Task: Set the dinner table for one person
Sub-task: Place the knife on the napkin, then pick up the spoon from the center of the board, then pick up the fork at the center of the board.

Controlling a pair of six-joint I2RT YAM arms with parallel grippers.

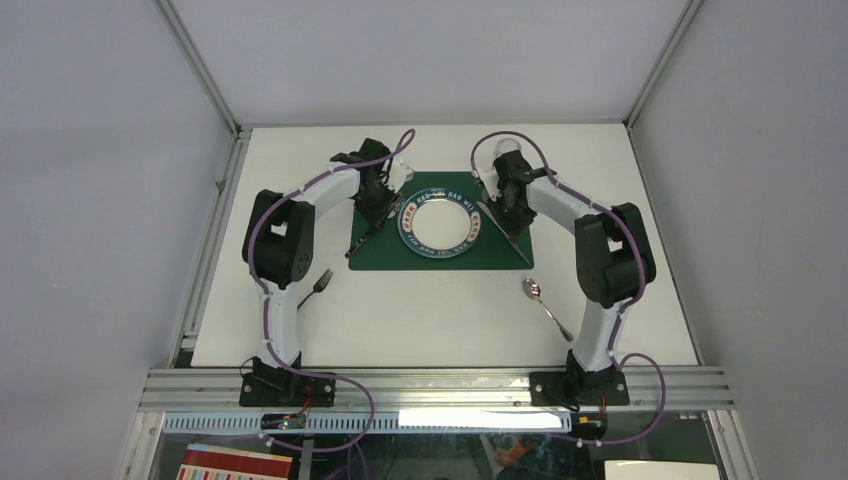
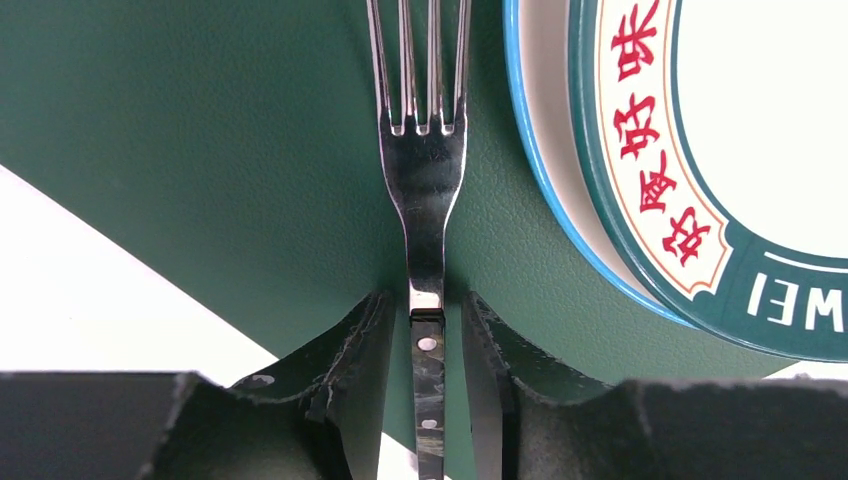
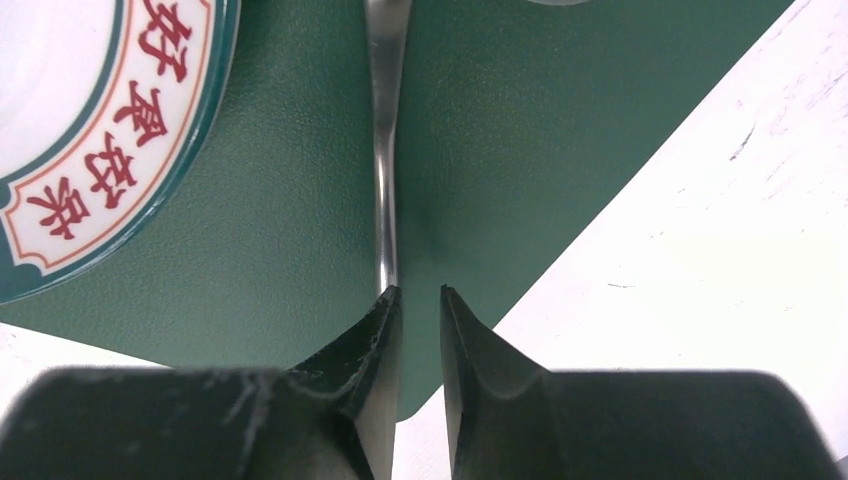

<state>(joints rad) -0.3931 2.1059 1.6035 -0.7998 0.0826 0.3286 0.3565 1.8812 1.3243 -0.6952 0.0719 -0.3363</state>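
The white desk [image 1: 430, 310] fills the middle of the overhead view, framed in silver, with both arms bolted at its 6 o'clock edge. A dark green placemat [image 1: 440, 258] is laid at its centre, and a plate [image 1: 443, 222] with a green lettered band is set on the placemat. At 9 o'clock of the plate a fork [image 2: 425, 170] is laid on the placemat, tines toward 12 o'clock in the left wrist view. The left pincer [image 2: 428, 305] is held apart astride the fork's dark handle, with a gap seen on each side. At 3 o'clock of the plate a knife [image 3: 384, 200] is laid on the placemat. The right pincer [image 3: 420, 295] is held apart, green shown between its tips, and the knife's near end is met by one tip. A second fork [image 1: 315, 288] is seen on the bare desk at 7 o'clock of the placemat, and a spoon [image 1: 545, 303] at 5 o'clock.
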